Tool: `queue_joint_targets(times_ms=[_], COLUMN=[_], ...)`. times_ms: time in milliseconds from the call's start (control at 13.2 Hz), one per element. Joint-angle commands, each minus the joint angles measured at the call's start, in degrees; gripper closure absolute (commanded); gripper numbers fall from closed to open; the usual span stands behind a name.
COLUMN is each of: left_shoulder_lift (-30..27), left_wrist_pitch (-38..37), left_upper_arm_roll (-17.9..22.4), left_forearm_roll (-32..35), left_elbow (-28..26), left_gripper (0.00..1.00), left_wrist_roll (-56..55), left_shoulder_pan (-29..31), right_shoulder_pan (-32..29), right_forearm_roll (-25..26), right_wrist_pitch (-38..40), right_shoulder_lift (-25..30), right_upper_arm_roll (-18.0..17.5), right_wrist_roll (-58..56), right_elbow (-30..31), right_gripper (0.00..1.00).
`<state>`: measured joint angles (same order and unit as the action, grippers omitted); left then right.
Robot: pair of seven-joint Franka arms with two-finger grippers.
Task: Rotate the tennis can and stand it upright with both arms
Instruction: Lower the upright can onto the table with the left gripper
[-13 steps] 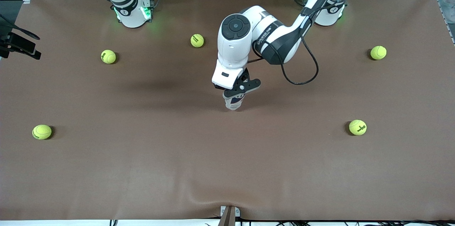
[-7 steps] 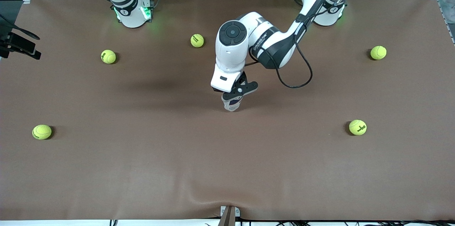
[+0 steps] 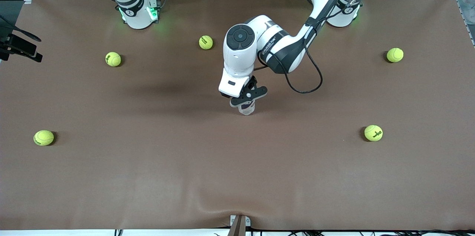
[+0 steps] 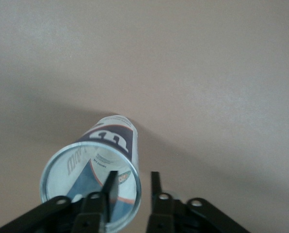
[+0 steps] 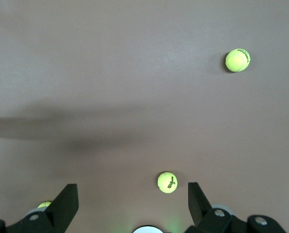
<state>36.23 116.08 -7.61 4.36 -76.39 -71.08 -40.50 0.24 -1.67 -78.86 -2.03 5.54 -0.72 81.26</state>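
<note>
Left wrist view shows pincer [image 4: 133,187] straddling tennis can [image 4: 98,165] rim.

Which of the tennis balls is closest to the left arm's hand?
The tennis ball between the two arm bases. It lies farther from the front camera than the left hand at the tennis can; the other balls sit toward the table's ends.

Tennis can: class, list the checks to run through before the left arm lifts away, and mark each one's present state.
1. Tennis can upright on the table: ok.
2. Left gripper open, one finger inside the rim, one outside: ok.
3. Fingers off the can's wall: cannot tell.
4. Right gripper open, no can in its wrist view: ok.
5. Nearest tennis ball well apart from the can: ok.
</note>
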Motion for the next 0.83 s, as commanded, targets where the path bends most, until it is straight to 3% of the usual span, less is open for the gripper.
queue_joint_targets(times_ms=[0,76,227,606,757], left_shoulder_lift=[-0.3,-0.5,-1.9,-5.5,-7.6], left_wrist_pitch=[0.5,0.5,0.5,-0.6,-1.3], left_upper_arm_roll=[0.6,0.5,0.5,0.1,0.0], left_forearm_roll=[1.6,1.5,1.5,1.2,1.0], left_elbow=[0.4,0.5,0.5,0.6,0.6], left_gripper=[0.28,0.25,0.00,0.00,0.00], left_wrist_roll=[-2.7,-3.2,-3.4,-2.8,-1.7], left_shoulder_pan=[-0.7,-0.6,-0.5,0.2,3.0], right_shoulder_pan=[-1.2,-1.1,-1.1,-1.3,-1.2], right_forearm_roll=[-0.3,-0.4,-0.4,-0.3,-0.3], right_wrist_pitch=[0.4,0.5,0.4,0.4,0.4], right_shoulder_lift=[-0.2,-0.2,-0.2,-0.2,-0.2], right_upper_arm_roll=[-0.6,-0.6,-0.6,-0.6,-0.6], right_wrist_roll=[-0.5,-0.5,-0.5,-0.4,-0.4], right_elbow=[-0.7,-0.7,-0.7,-0.7,-0.7], right_gripper=[0.00,0.00,0.00,0.00,0.00])
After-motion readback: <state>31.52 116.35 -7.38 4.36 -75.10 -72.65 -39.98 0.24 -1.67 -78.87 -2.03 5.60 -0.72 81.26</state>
